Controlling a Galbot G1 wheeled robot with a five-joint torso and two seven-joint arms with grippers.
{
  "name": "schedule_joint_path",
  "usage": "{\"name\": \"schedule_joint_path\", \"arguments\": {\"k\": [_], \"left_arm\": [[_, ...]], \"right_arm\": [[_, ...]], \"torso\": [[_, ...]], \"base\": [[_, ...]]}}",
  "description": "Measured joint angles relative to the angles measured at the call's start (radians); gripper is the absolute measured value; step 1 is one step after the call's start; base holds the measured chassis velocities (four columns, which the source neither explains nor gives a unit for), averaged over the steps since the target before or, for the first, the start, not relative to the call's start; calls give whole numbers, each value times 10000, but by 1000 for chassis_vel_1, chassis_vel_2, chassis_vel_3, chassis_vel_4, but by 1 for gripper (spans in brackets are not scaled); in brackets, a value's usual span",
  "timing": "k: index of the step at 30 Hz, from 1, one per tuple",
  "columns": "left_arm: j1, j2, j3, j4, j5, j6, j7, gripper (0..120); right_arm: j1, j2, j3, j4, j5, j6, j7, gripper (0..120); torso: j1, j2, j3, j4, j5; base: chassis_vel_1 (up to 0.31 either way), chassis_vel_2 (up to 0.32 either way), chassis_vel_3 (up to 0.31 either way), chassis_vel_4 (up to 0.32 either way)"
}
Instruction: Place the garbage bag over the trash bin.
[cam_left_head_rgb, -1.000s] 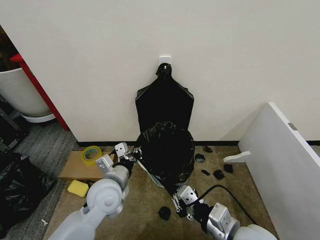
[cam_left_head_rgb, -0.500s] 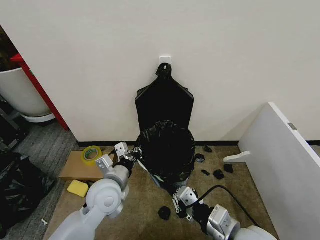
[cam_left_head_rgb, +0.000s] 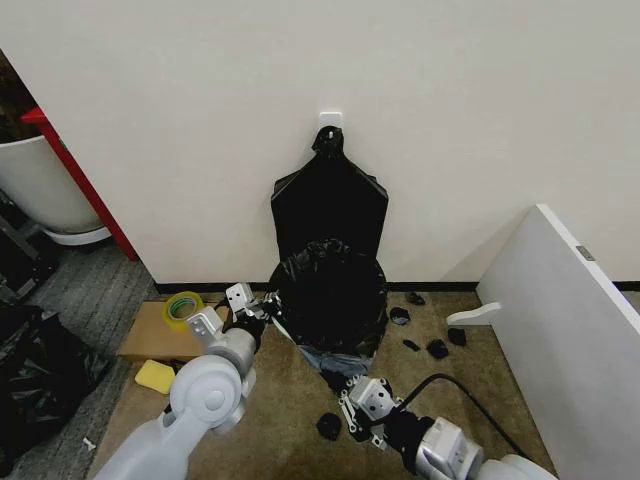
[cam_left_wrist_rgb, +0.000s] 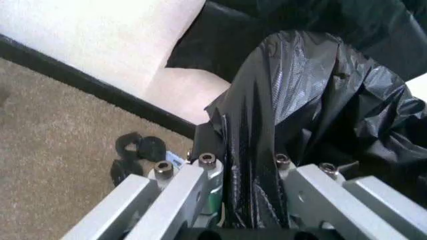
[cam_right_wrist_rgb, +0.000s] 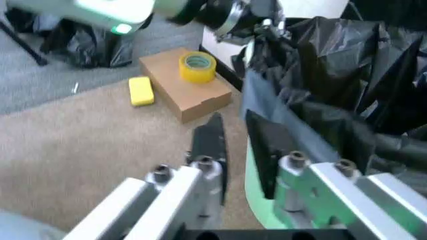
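Note:
The black glossy garbage bag is draped over the trash bin, whose pale wall shows below the bag's hem. My left gripper is at the bin's left rim, shut on a fold of the garbage bag, and the plastic runs between its fingers. My right gripper is in front of the bin, open. Its fingers stand apart beside the bin's pale green wall, with the bag above.
A flat bundle of black bags hangs from a wall hook behind the bin. To the left are a tape roll on a cardboard box and a yellow sponge. Black scraps lie around. A white board leans at the right.
The bag's front hem has been stretched down over the bin's front rim. My right gripper has shifted slightly up and left; the left stays on the bag.

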Motion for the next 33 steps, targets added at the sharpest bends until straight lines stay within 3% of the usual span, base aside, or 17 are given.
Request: {"name": "schedule_joint_path", "arguments": {"k": [3,7,9,13,17,19,21,25,27,28,33], "left_arm": [[-15,-2,-7,6,-143,2,-80,4],[-7,-5,-8,-15,-228,7,-122,4],[19,-30,-1,-109,-328,28,-175,4],[79,-10,2,-196,-363,32,-182,4],[201,72,7,-351,-443,49,-190,4],[201,72,6,-352,-445,49,-191,4],[194,73,3,-365,-487,51,-199,4],[184,63,7,-371,-513,57,-200,4],[182,55,8,-371,-516,57,-201,4],[177,34,18,-372,-528,59,-200,4],[175,19,43,-400,-557,64,-198,4]], "right_arm": [[-428,-70,102,2,-1104,464,-146,28],[-492,-71,128,2,-1827,752,-142,34],[-356,36,97,-179,-3162,1382,75,50],[-321,118,24,-401,-3625,1559,186,57],[-356,112,-76,-688,-4071,1851,108,41],[-356,112,-78,-697,-4089,1857,102,41],[-343,110,-110,-814,-4304,1917,84,27],[-340,94,-91,-918,-4420,1963,95,11],[-342,87,-80,-941,-4432,1963,101,10],[-338,84,-49,-1009,-4507,1963,128,2],[-284,86,-35,-1137,-4618,1937,161,0]], "torso": [[0,0,0,-2,-1],[0,0,0,-2,0],[0,0,0,1,0],[0,0,0,0,0],[0,0,0,1,0],[0,0,0,1,1],[0,0,0,0,0],[0,0,0,0,0],[0,0,0,0,0],[0,0,0,0,0],[0,0,0,0,1]], "base": [[0,0,0,0],[0,0,0,0],[0,0,0,0],[0,0,0,0],[0,0,0,0],[0,0,0,0],[0,0,0,0],[0,0,0,0],[0,0,0,0],[0,0,0,0],[0,0,0,0]]}}
